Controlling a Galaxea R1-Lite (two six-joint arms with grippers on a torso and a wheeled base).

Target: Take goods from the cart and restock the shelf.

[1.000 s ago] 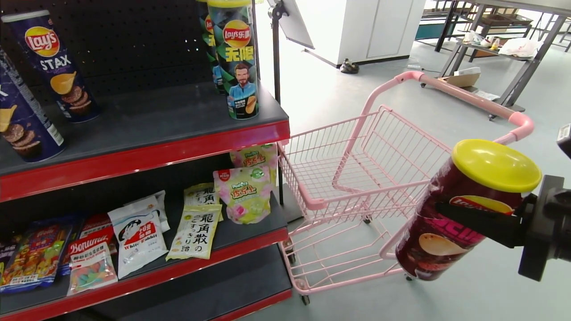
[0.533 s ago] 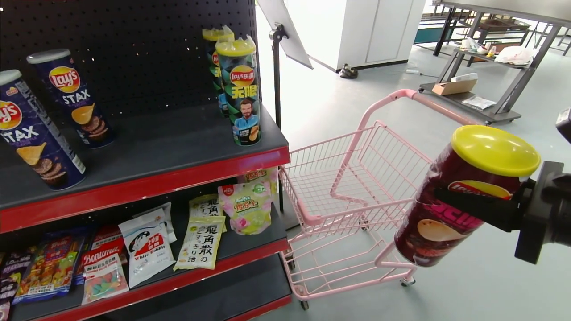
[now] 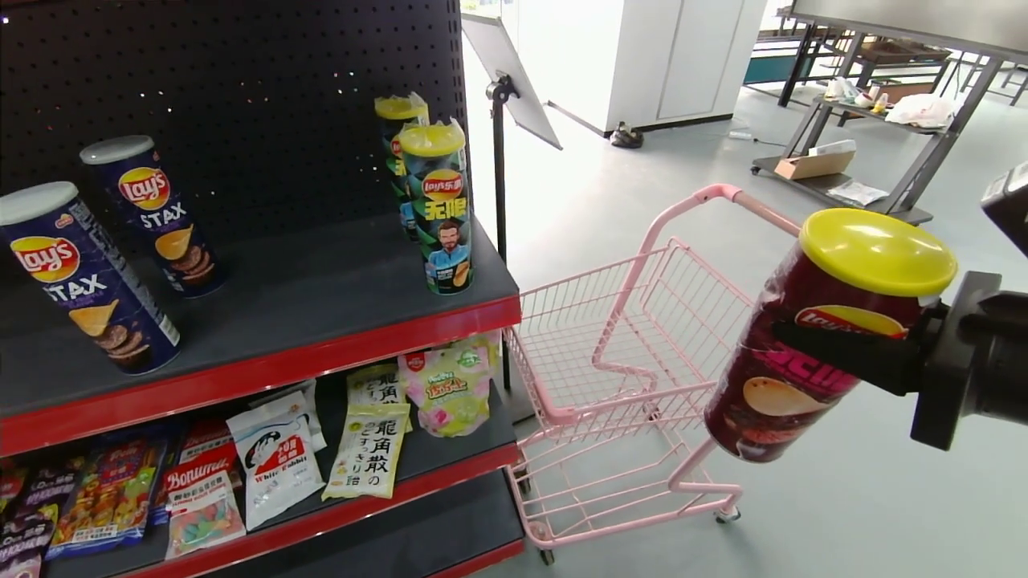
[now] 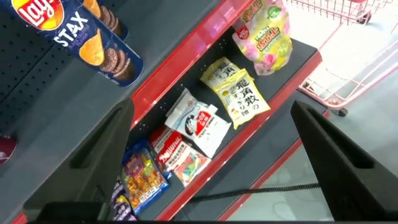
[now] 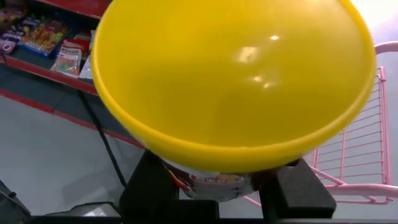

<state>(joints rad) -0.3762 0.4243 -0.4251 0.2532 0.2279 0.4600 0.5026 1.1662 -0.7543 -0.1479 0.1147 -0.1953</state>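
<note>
A dark red chips can [image 3: 791,377] with a yellow lid [image 3: 877,251] hangs tilted in the air at the right, above the floor beside the pink cart [image 3: 618,337]. My right gripper [image 3: 815,349] is shut on its upper body. From the right wrist the yellow lid [image 5: 230,74] looms large, with the right gripper [image 5: 227,186] clamped below it. The cart's basket looks empty. The upper shelf board [image 3: 305,289] carries two blue cans [image 3: 88,273] and green cans [image 3: 438,209]. My left gripper [image 4: 211,162] is open, holding nothing, in front of the lower shelf.
Snack bags [image 3: 369,441] lie on the lower shelf. A sign stand's pole [image 3: 499,201] rises at the shelf's right end, between shelf and cart. Metal racks [image 3: 867,160] stand far back right. Grey floor [image 3: 803,522] lies open to the right of the cart.
The head camera has moved, so shelf and cart sit lower in the picture. The red can stays in my right gripper and has risen relative to the cart.
</note>
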